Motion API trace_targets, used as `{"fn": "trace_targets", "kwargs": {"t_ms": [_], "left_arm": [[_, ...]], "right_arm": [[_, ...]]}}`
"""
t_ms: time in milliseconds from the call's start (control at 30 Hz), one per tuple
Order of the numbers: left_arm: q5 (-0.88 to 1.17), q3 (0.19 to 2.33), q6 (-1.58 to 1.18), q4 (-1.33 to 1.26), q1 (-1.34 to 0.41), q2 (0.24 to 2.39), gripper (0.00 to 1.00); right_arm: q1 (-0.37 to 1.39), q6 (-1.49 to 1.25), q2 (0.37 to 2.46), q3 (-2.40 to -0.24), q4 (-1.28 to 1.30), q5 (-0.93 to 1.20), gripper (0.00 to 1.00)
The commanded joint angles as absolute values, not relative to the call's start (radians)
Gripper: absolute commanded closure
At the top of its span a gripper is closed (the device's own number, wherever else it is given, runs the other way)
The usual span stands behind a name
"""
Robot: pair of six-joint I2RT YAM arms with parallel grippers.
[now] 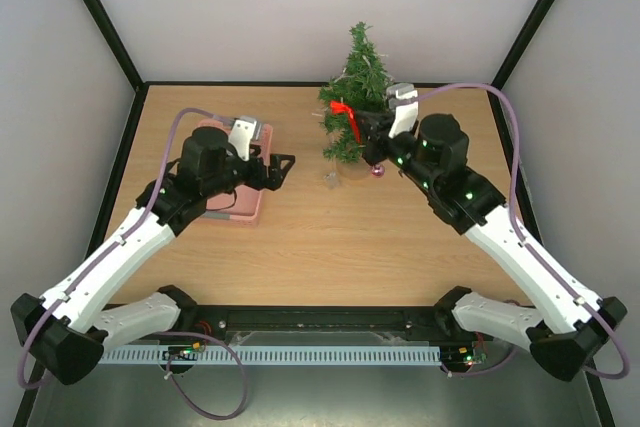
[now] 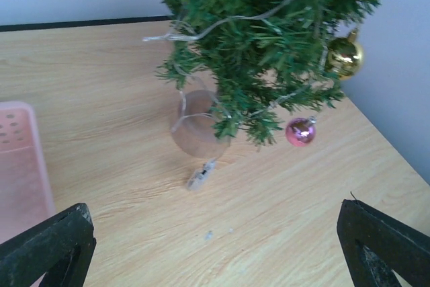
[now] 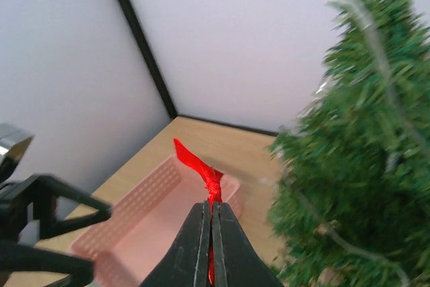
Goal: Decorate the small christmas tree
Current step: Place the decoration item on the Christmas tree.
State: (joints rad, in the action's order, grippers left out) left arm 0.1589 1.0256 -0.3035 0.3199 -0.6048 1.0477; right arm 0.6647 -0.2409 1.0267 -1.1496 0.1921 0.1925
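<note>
Gold bauble (image 2: 345, 57) and pink bauble (image 2: 300, 131) hang on the small christmas tree (image 1: 357, 97). The red ribbon (image 3: 200, 165), clenched in the right tool (image 3: 211, 230) near it, is not yet hung. The left tool (image 2: 213, 233) gapes, empty.

Bright, even, diffuse light all round; only faint soft shadows on the pale wooden bench (image 1: 300, 237). Overhead view sharp. From my right wrist the bushy dark green miniature fir (image 3: 356, 166) is blurred; left wrist view slightly soft.
</note>
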Motion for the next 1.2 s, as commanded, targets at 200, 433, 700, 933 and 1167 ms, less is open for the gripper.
{"fn": "trace_targets", "kwargs": {"t_ms": [200, 433, 700, 933, 1167], "left_arm": [[0.338, 0.976, -0.312, 0.231, -0.503, 1.054, 0.01], [0.391, 0.945, -0.313, 0.201, -0.503, 1.071, 0.01], [0.404, 0.952, -0.314, 0.19, -0.503, 1.105, 0.01], [0.413, 0.954, -0.317, 0.179, -0.503, 1.118, 0.01], [0.43, 0.957, -0.328, 0.163, -0.503, 1.135, 0.03]], "right_arm": [[0.514, -0.213, 1.165, -1.241, 0.049, 0.19, 0.98], [0.453, -0.189, 1.236, -1.239, 0.034, 0.31, 0.98], [0.447, -0.174, 1.281, -1.213, -0.033, 0.344, 0.98], [0.446, -0.135, 1.275, -1.203, -0.036, 0.423, 0.98], [0.446, -0.13, 1.279, -1.191, 0.0, 0.362, 0.98]]}}
